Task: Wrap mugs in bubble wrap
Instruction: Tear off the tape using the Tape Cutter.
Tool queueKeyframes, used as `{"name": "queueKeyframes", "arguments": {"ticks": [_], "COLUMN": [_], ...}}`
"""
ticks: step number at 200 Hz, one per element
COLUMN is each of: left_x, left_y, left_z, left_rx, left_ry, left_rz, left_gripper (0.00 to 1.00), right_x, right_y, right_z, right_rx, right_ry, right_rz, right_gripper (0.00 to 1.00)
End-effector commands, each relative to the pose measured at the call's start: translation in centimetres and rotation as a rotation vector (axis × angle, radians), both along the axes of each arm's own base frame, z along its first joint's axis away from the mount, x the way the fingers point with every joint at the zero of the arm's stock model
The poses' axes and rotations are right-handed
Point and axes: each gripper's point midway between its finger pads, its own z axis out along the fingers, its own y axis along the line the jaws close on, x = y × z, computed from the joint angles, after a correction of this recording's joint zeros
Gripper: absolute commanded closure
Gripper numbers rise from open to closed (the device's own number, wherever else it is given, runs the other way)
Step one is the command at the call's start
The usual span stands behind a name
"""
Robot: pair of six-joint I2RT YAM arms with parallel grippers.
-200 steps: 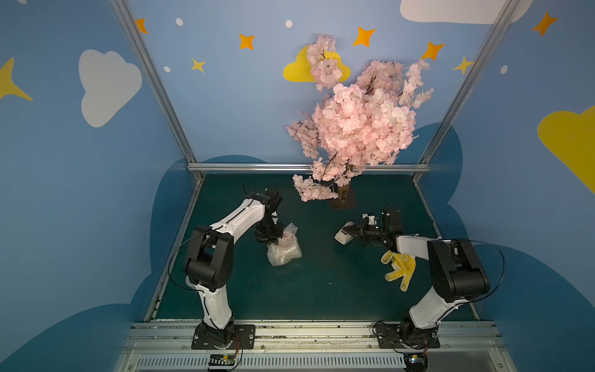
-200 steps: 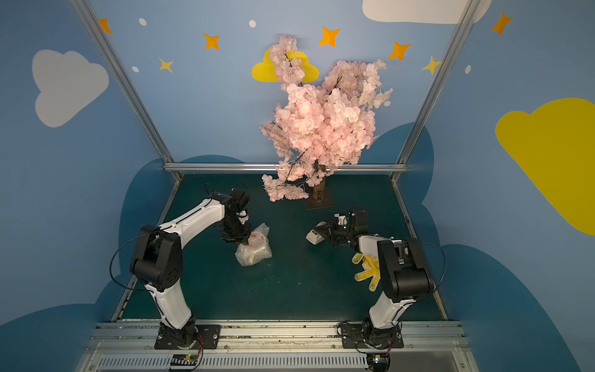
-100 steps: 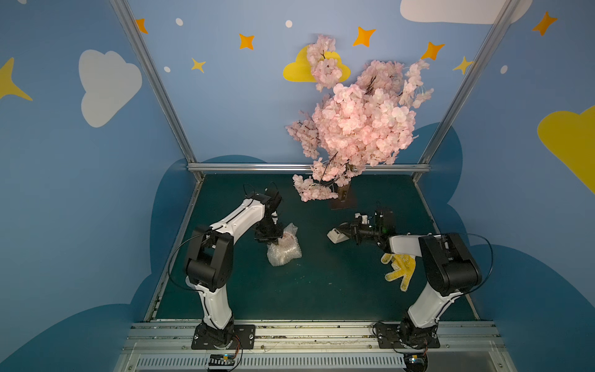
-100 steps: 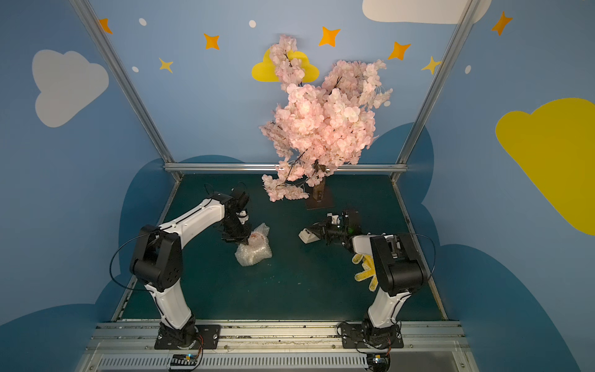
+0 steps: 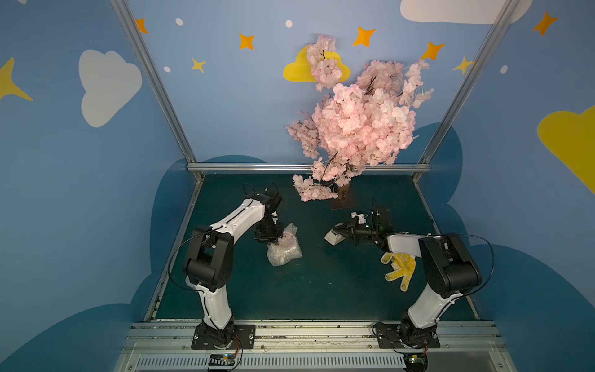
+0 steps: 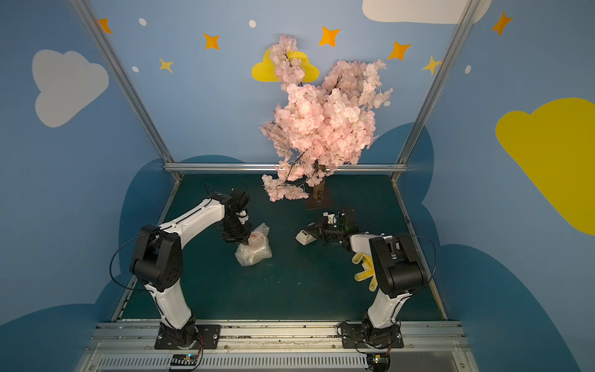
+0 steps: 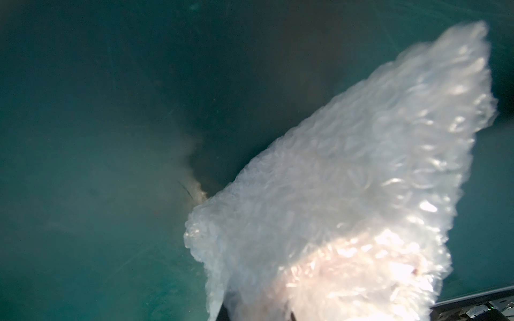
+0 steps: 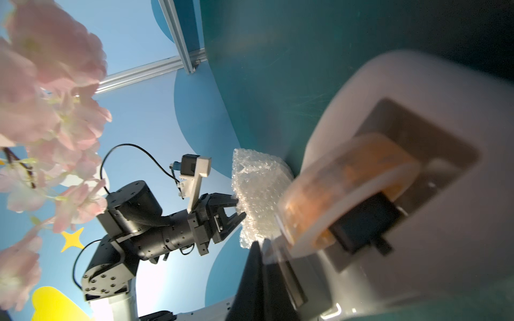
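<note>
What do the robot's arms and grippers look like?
The left arm and right arm have white shells and bulky black joints, with thin black cables looping beside them. The left gripper and right gripper are black; a white camera bracket sits on the left wrist.

My left wrist camera: crumpled bubble wrap (image 7: 347, 194) fills the frame's lower right, tinged pink near the bottom edge, teal counter (image 7: 97, 139) behind it.

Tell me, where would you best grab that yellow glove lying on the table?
Likely a splayed finger of the yellow glove, pinched from straight above on the side facing the table's middle. It lies flat and looks limp, and the right arm overhangs its outer edge.
</note>
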Motion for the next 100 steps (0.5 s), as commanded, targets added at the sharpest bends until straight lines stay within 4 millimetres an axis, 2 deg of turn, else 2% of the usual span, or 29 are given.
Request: {"name": "queueKeyframes", "arguments": {"ticks": [1, 15, 31, 59, 100], "left_x": [-0.6, -0.6, -0.5, -0.4, -0.4], "left_y": [-0.1, -0.1, -0.2, -0.3, -0.3], "left_z": [0.7, 0.6, 0.8, 1.0, 0.9], "left_rx": [-0.021, -0.022, -0.024, -0.026, -0.025], "left_ry": [0.007, 0.006, 0.004, 0.002, 0.002], "left_rz": [-0.012, -0.011, -0.010, -0.012, -0.014], "left_gripper": [0.97, 0.97, 0.97, 0.97, 0.97], "right_x": [0.0, -0.1, -0.1, -0.8, -1.5], "right_y": [0.7, 1.1, 1.6, 1.7, 2.1], "right_z": [2.9, 2.7, 3.5, 3.1, 1.8], "right_rx": [-0.019, 0.026, 0.093, 0.030, 0.030], "right_ry": [-0.121, -0.098, -0.107, -0.102, -0.073], "right_rz": [0.066, 0.078, 0.087, 0.137, 0.164], "right_gripper": [1.00, 1.00, 1.00, 1.00, 1.00]}}
